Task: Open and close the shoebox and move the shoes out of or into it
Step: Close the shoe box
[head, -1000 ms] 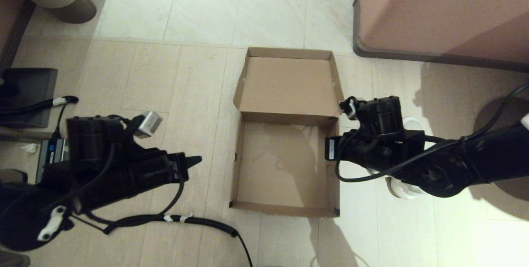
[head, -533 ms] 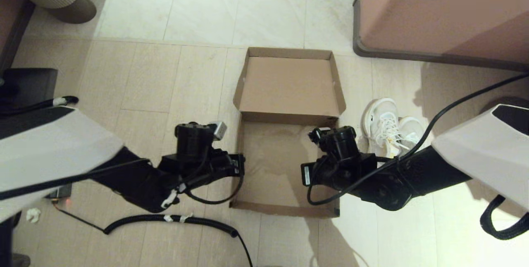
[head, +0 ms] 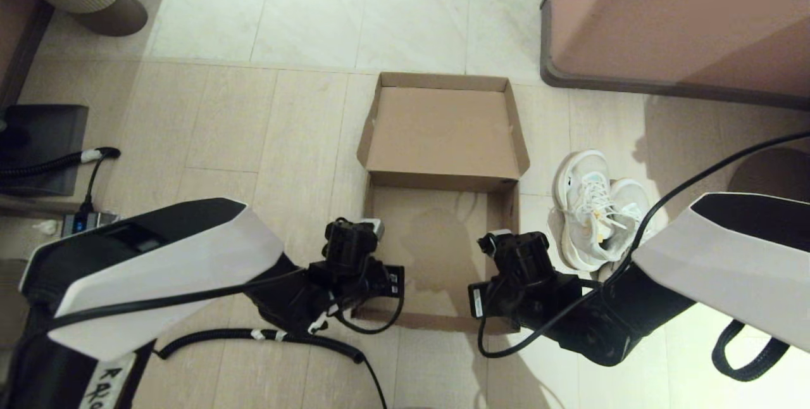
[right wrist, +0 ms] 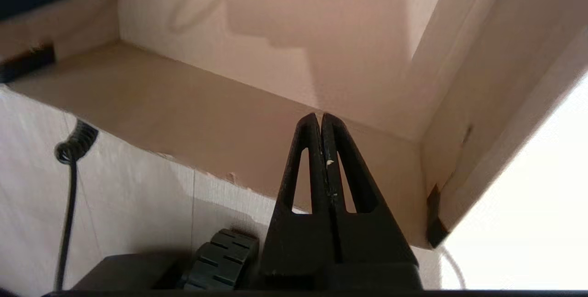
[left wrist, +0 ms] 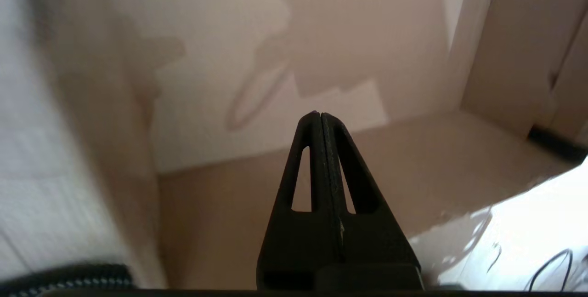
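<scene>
The brown cardboard shoebox (head: 443,251) lies on the floor with nothing inside, its hinged lid (head: 443,133) flipped back flat on the far side. The white sneakers (head: 595,213) stand side by side on the floor just right of the box. My left gripper (left wrist: 320,114) is shut on nothing and hangs over the box's near left corner, pointing at the near wall (left wrist: 229,214). My right gripper (right wrist: 320,115) is also shut and empty, over the near right corner by the near wall (right wrist: 206,122). Both sets of fingers are hidden under the wrists in the head view.
A large pinkish-brown furniture block (head: 677,16) stands at the far right. A coiled black cable (head: 266,336) runs across the floor near the box's front left. A black unit (head: 38,143) and a power strip (head: 82,222) sit at the left.
Both arms have swung in toward the box's near edge. The left came from the far left; the right moved off the sneakers, which now show mostly.
</scene>
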`<state>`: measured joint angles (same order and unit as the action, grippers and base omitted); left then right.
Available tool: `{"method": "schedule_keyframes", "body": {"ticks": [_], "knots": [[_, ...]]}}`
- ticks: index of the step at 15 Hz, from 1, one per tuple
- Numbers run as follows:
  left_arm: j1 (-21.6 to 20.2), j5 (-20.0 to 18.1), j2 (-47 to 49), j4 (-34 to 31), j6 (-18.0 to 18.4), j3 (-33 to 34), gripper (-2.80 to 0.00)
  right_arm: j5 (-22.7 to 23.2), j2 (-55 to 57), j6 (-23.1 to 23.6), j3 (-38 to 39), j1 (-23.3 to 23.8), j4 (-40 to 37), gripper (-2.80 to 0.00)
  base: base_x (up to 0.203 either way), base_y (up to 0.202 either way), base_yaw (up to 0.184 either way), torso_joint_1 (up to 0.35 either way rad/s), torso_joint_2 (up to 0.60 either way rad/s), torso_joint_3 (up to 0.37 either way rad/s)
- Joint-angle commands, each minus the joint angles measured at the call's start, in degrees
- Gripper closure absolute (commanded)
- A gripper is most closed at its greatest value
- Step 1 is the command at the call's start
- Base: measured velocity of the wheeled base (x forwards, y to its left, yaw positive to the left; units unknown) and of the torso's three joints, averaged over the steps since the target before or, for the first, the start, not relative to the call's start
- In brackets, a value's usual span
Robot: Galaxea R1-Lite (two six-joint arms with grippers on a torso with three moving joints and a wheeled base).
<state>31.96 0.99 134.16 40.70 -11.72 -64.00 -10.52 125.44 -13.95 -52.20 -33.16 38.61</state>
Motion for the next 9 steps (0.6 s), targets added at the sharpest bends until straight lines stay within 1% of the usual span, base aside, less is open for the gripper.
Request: {"method": "schedule_keyframes", "body": {"ticks": [1, 4, 7, 9], "knots": [[0.7, 0.2, 2.0, -0.2, -0.1, -0.2, 0.00, -0.1, 1.7, 0.0, 0.6, -0.2, 1.0, 0.00, 0.000, 0.000, 0.000, 0.000, 0.00, 0.000], [1.1, 3.5, 3.6, -2.8, -0.2, 0.3, 0.00, -0.9, 2.5, 0.0, 2.9, -0.2, 2.9, 0.00, 0.000, 0.000, 0.000, 0.000, 0.00, 0.000], [2.4, 3.9, 3.5, -2.9, -0.3, 2.4, 0.00, -1.1, 2.6, 0.1, 7.7, -0.2, 6.2, 0.00, 0.000, 0.000, 0.000, 0.000, 0.00, 0.000], [3.8, 5.3, 3.5, -2.6, -0.5, 5.2, 0.00, -1.2, 2.6, 0.1, 10.7, -0.3, 9.1, 0.00, 0.000, 0.000, 0.000, 0.000, 0.00, 0.000]]}}
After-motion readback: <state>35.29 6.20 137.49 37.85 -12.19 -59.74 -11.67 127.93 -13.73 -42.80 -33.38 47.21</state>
